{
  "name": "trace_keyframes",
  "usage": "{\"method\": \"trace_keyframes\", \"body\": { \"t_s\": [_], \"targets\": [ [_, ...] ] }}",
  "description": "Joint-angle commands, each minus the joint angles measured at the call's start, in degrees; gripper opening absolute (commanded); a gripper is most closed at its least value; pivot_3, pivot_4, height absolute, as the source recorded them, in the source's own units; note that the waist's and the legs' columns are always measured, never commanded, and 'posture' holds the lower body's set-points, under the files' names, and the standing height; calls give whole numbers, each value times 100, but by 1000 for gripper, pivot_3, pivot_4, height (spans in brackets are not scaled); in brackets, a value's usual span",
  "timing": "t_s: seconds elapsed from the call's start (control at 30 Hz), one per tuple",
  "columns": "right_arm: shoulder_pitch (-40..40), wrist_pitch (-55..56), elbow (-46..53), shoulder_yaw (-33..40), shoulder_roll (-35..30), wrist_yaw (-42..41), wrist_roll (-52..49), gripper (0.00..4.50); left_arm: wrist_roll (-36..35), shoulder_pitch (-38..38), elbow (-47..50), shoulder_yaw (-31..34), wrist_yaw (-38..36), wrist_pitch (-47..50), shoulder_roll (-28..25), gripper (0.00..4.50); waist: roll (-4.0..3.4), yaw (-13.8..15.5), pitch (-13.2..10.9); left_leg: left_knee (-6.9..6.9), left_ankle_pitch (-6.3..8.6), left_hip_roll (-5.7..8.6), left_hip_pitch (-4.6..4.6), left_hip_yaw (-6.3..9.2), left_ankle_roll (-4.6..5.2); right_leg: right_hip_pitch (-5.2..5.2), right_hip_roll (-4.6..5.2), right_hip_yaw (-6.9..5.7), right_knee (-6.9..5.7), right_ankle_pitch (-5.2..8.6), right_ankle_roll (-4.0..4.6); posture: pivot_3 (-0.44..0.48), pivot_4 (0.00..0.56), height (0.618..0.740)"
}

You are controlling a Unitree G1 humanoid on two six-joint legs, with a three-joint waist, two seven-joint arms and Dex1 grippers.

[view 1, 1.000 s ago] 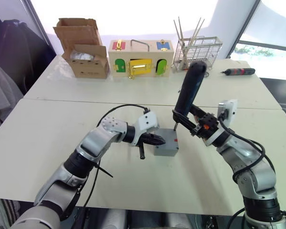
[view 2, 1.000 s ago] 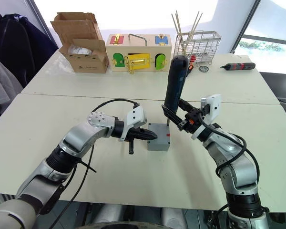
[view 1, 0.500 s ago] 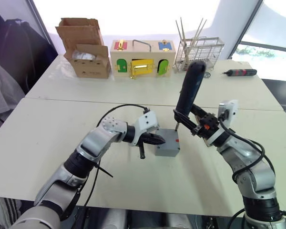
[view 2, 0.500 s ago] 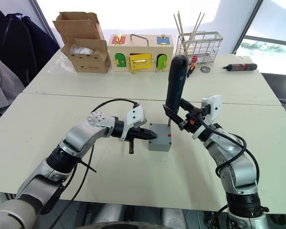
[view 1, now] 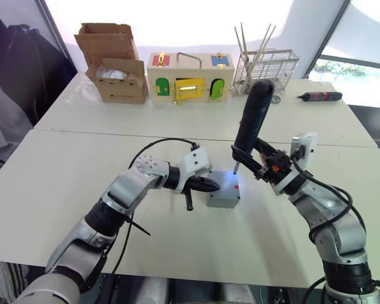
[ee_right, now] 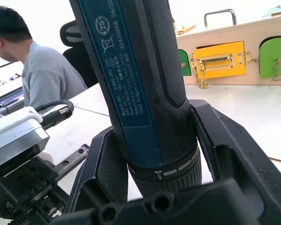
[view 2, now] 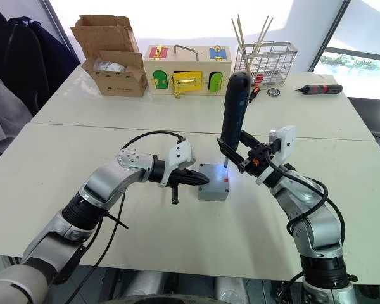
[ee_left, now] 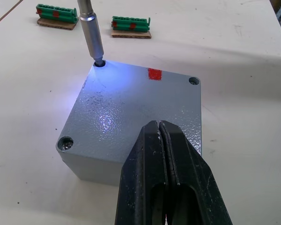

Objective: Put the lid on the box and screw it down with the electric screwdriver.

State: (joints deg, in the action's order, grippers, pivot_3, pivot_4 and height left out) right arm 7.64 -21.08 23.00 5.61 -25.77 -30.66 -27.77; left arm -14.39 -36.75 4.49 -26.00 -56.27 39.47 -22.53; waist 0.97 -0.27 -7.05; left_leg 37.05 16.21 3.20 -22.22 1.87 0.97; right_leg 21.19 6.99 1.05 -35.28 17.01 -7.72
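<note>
Head views: the small square grey plastic box is sitting on the near white table, with the shallow grey plastic lid already seated flush on top. The right gripper is holding the thick dark blue-black cylindrical electric screwdriver near its lower end, fingers clamped round the barrel, the tool leaning slightly from upright. Its thin metal bit is standing in the lid's far corner, and a bluish-white light is glowing on the lid there. The left gripper is lying level, its black fingers pressed together with nothing between them, tips on or just over the lid, inside its left edge. On the far table a brown cardboard box, a wooden box with coloured doors, a wire rack of sticks and a slim red-and-black hand screwdriver are standing well apart from the work.

Left wrist view: the closed fingers are reaching past the lid's near edge, tips over its top. The bit is sitting in one corner screw hole; two other corner holes are showing, and a small red mark is lying near the far edge. Two green connector strips are lying beyond.

Right wrist view: both fingers are gripping the screwdriver's barrel. A seated person in grey is showing behind.
</note>
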Motion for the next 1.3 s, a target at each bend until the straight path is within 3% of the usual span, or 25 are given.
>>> {"method": "trace_keyframes", "body": {
  "t_s": [0.03, 0.27, 0.37, 0.4, 0.53, 0.63, 0.77, 0.8, 0.9, 1.07, 1.2, 1.3],
  "targets": [
    [-29, -528, -94, 50, -189, 80, -17, 1828, 197, 131, -184, -143, 25, 37, -99, 0, -2, 0, -2, 0, 0, 0, -1, 0, 0, 1, 0, 0, 1, 0, 1, 0, 150, 739],
    [1351, -1886, 754, 1325, -798, 527, -2027, 1828, -85, 283, 67, 295, -4, -74, -113, 0, -80, 70, -93, 5, -3, 1, -55, -2, 0, 31, 1, 0, 3, -16, 3, 0, 150, 739],
    [1875, -2428, 577, 1824, -1116, 689, -3103, 1828, -337, 310, 236, 607, 33, -2, -47, 0, -97, 96, -118, 21, -13, 4, -138, -5, -10, 125, -3, 1, -25, -31, -17, 0, 150, 739],
    [2002, -2547, 488, 1912, -1184, 758, -3310, 1828, -404, 309, 275, 694, 47, 11, -24, 0, -94, 98, -127, 17, -40, 2, -141, -3, -57, 130, -7, -3, -27, -31, -17, 0, 150, 739],
    [2513, -3002, -74, 2062, -1335, 1359, -3786, 1828, -552, 192, 400, 1030, 188, 44, -18, 0, -81, 85, -156, 8, -45, -6, -141, 0, -64, 131, -17, -11, -25, -30, -18, 0, 150, 739],
    [2650, -3470, -497, 1434, -2199, 1538, -2765, 1828, -203, 97, 532, 949, 304, -435, -168, 0, -87, 94, -178, 18, -46, 1, -142, -10, -60, 129, -12, -8, -28, -31, -17, 0, 150, 739],
    [3010, -4275, -1448, 1329, -3428, 802, -2692, 1828, -628, -92, 1051, 983, -142, -210, -350, 0, -112, 117, -205, 38, -40, 7, -169, -11, -47, 139, -12, -12, -29, -31, -16, 0, 150, 739],
    [3267, -4987, -1871, 849, -3928, 674, -2511, 1828, -704, -121, 1171, 980, -222, -116, -418, 0, -118, 106, -209, 50, -44, 9, -203, -12, -45, 165, -12, -13, -32, -33, -17, 0, 150, 739],
    [3642, -5694, -2736, -137, -4807, 252, -1858, 1828, -786, -59, 1435, 906, -280, -68, -504, 0, -133, 94, -232, 88, -35, 14, -243, -27, -31, 215, -6, -13, -71, -33, -19, 0, 150, 739],
    [3556, -5820, -3338, -872, -5310, -1142, -1573, 1828, -604, 113, 1705, 510, -312, -244, -609, 0, -142, 43, -251, 87, -35, 9, -244, -32, -31, 216, -14, -15, -71, -33, -21, 0, 150, 739],
    [3257, -5908, -3797, -1497, -5302, -1796, -1193, 1828, -546, 285, 1719, 366, -234, -272, -631, 0, -145, 35, -265, 103, -25, 8, -232, -35, -6, 212, -17, -9, -96, -35, -24, 0, 150, 739],
    [3272, -5730, -4192, -1909, -5146, -2083, -760, 1828, -903, 521, 1978, 516, -291, -129, -585, 0, -148, 52, -265, 103, -24, 8, -227, -34, -5, 209, -17, -9, -99, -35, -25, 0, 150, 739]
  ]
}}
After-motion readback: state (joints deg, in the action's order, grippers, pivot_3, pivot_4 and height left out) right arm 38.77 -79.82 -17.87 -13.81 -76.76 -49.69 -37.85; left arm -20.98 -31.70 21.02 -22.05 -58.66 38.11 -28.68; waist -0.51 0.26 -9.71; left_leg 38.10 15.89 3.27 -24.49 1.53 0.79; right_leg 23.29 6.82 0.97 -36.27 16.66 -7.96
